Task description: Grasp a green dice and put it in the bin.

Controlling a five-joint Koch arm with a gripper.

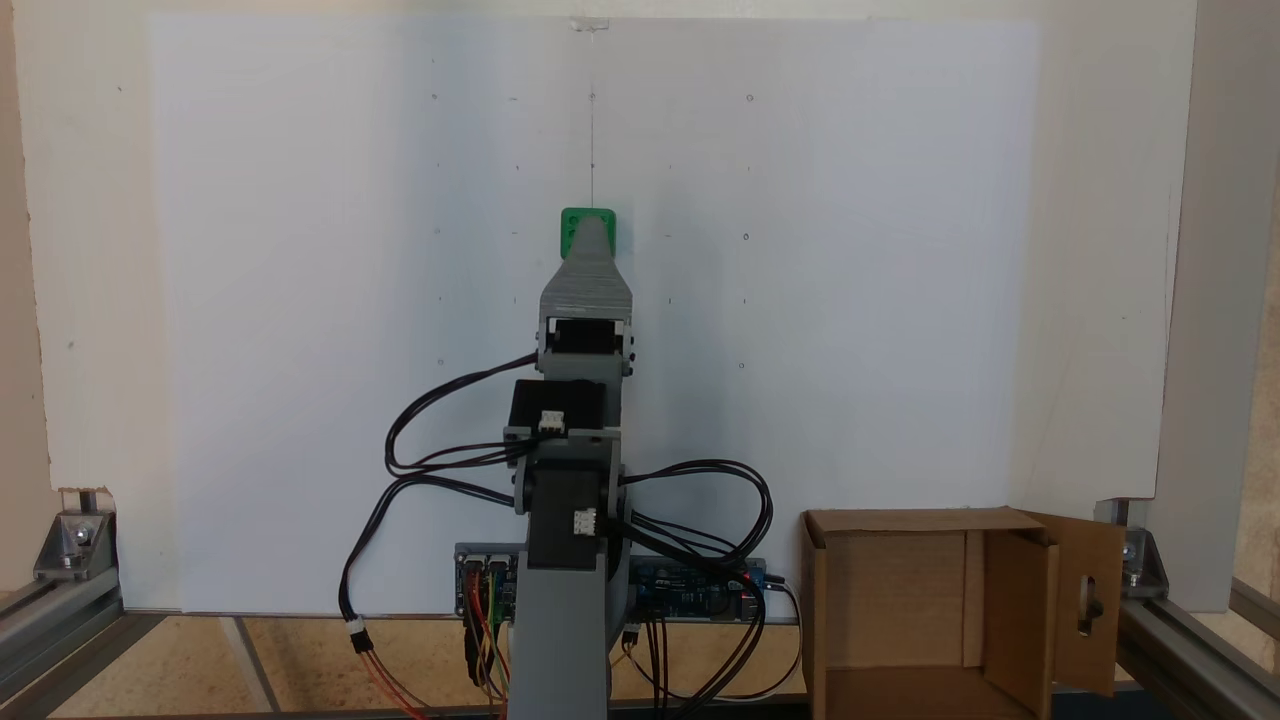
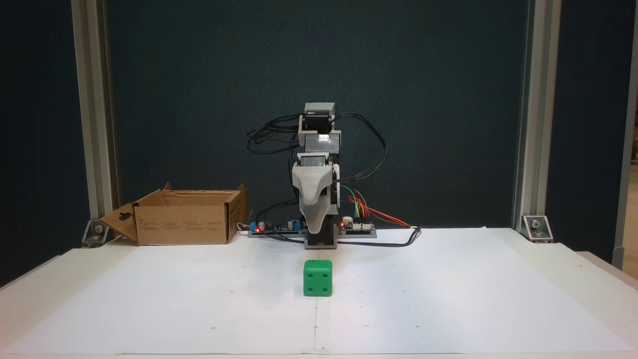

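On the white paper sheet that covers the table, the green dice sits by itself near the middle line, in front of the arm's base and well apart from the bin. From the view behind the arm, the dice shows as a green edge around the tip of the gripper, which covers most of it. From the front view, the gripper points down with its tip above and behind the dice, not touching it. Its jaws line up one behind the other in the view from behind the arm, but the front view shows both grey tapered tips, one above the other, partly open; nothing is seen held in it. The cardboard bin stands open beside the arm's base, one flap with a slot cut-out folded outward. Black cables loop around the arm
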